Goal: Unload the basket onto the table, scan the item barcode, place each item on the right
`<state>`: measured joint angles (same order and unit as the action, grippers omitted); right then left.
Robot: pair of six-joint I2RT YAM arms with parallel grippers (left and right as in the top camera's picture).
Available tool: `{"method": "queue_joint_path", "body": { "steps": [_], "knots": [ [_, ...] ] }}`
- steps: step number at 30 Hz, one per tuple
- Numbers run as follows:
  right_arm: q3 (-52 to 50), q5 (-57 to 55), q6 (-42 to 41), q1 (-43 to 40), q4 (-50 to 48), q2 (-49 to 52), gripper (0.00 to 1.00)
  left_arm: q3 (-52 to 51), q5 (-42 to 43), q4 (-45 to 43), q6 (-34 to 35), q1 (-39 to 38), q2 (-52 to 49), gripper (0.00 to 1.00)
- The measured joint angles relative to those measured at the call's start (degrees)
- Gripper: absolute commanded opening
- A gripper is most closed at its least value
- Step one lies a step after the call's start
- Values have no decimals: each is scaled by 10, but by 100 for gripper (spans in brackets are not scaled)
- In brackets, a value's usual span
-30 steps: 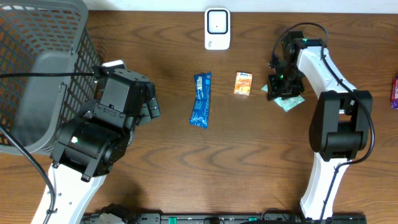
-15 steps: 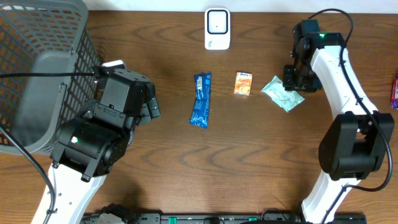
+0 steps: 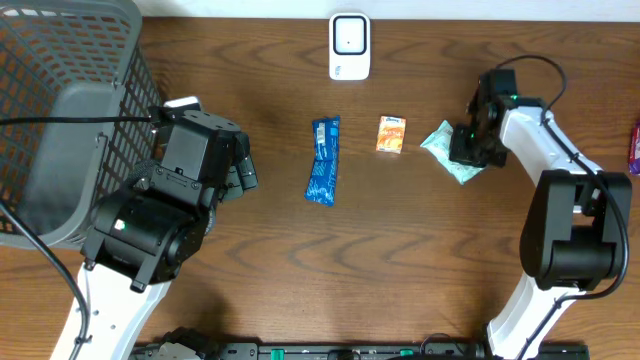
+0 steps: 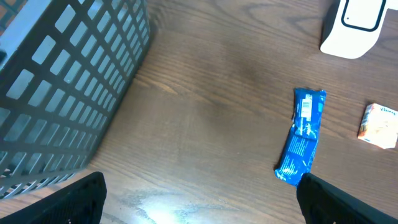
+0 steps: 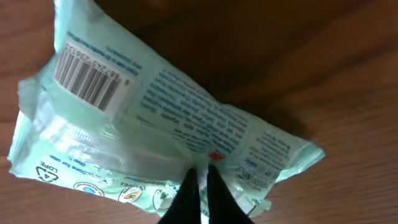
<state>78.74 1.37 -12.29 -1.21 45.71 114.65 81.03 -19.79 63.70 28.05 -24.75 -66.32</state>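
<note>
Right gripper (image 5: 200, 186): we see its fingers pinched together on the lower edge of the green packet (image 5: 155, 118).
Packet: we find it on the table (image 3: 300, 260), just right of the orange box (image 3: 391, 134), its barcode (image 5: 87, 81) facing up.
Left gripper (image 4: 199, 202): spread wide and holding nothing, beside the basket (image 3: 60, 120).
Scanner (image 3: 349, 45): at the far edge, well apart from the packet.
</note>
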Motion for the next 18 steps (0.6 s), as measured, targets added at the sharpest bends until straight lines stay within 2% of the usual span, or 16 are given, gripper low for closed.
{"method": "queue_joint_path", "body": {
  "steps": [18],
  "knots": [
    [-7, 139, 38, 9, 175, -4, 3, 0, 0, 0, 0, 0, 0, 98]
  ]
}}
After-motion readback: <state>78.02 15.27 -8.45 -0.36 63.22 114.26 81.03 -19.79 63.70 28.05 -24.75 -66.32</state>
